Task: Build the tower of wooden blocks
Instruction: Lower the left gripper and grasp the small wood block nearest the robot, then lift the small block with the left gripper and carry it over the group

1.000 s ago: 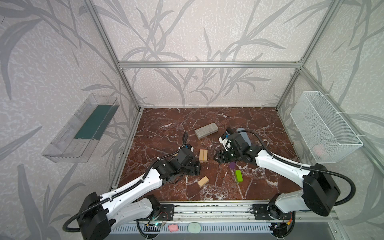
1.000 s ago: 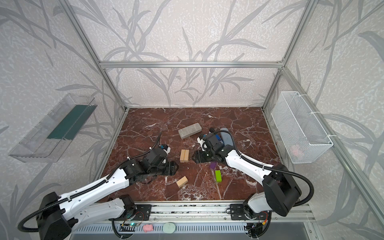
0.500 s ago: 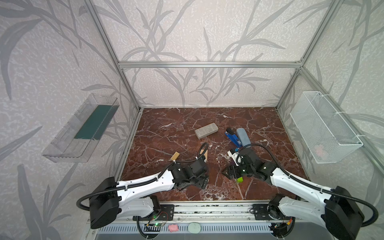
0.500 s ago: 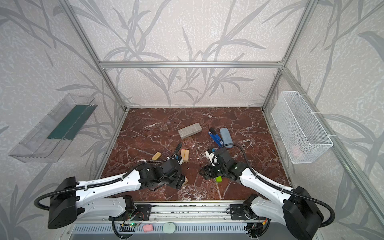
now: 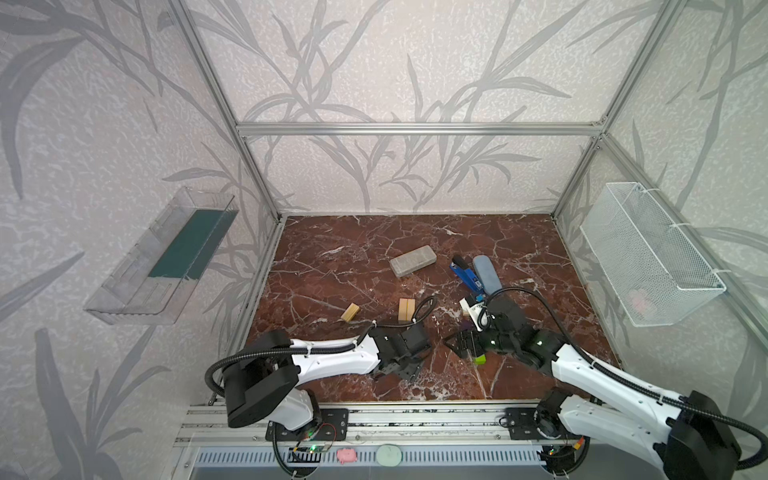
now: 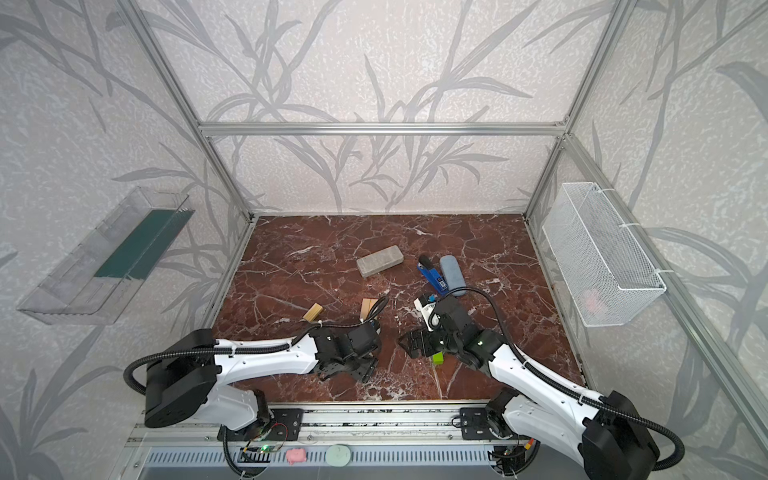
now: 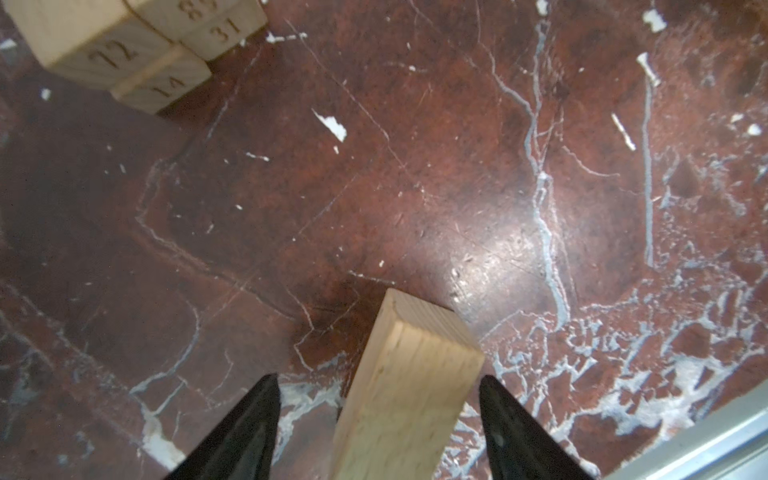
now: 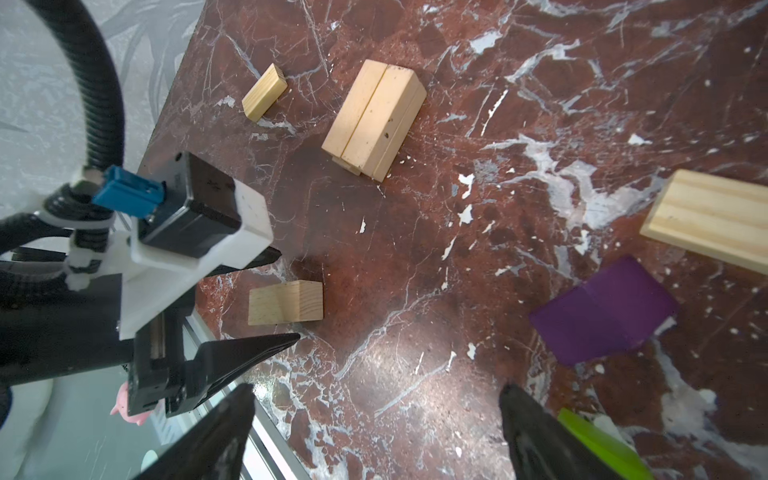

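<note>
Left end effector (image 7: 379,376) at table (image 5: 332,249) 6 o'clock, spread, straddling pale wood block (image 7: 407,386) lying flat, gaps both sides. Right end effector (image 8: 377,386) at 5 o'clock, spread over bare table; lime green block (image 8: 598,444) just outside one finger, purple block (image 8: 602,307) near. Tower (image 5: 406,309), two pale layers, mid-table; loose block (image 5: 350,312) at its 9 o'clock, grey slab (image 5: 412,260) at 12.

The stacked blocks (image 5: 406,309) are set midway on the desk (image 5: 332,249), a lone block (image 5: 350,312) to their left. Behind them the slab (image 5: 412,260) is laid, the stapler (image 5: 465,272) to its right.
</note>
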You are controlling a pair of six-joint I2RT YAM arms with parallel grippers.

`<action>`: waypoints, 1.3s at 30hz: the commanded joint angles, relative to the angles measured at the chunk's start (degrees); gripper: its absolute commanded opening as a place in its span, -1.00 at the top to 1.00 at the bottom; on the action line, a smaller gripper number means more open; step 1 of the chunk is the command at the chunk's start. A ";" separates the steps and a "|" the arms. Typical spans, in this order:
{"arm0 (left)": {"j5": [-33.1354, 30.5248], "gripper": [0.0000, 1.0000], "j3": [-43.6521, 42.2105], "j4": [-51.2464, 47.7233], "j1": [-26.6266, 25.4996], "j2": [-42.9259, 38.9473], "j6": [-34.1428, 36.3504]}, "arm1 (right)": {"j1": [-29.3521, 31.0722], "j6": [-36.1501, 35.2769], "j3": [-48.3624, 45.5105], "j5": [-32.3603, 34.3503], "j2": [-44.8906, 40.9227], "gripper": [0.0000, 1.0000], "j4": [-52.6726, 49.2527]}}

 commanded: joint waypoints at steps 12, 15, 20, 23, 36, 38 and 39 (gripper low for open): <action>-4.31 -0.02 0.59 -0.76 -0.23 3.02 -9.06 | -1.74 0.49 1.04 1.49 -1.15 -0.98 0.16; -2.32 0.03 0.59 -0.58 -0.46 3.06 -11.88 | -2.30 0.51 1.71 0.71 -0.60 -0.98 0.08; -3.69 0.10 1.58 -2.23 -1.91 3.88 -16.91 | -2.96 -0.09 1.67 0.82 -0.07 -0.98 0.73; -6.38 0.10 2.85 -4.94 -3.25 4.41 -19.11 | -3.44 -0.50 2.22 0.00 0.37 -0.98 0.38; -9.57 0.28 6.10 -7.61 -4.80 8.78 -21.01 | -4.19 -1.70 2.43 -1.32 0.33 -0.98 1.12; -9.59 0.35 6.08 -7.51 -4.80 8.51 -20.99 | -4.39 -1.99 2.90 -1.62 0.46 -0.98 0.59; -9.66 0.39 5.99 -7.60 -4.80 8.23 -20.96 | -4.41 -2.20 3.05 -1.80 0.38 -0.98 0.48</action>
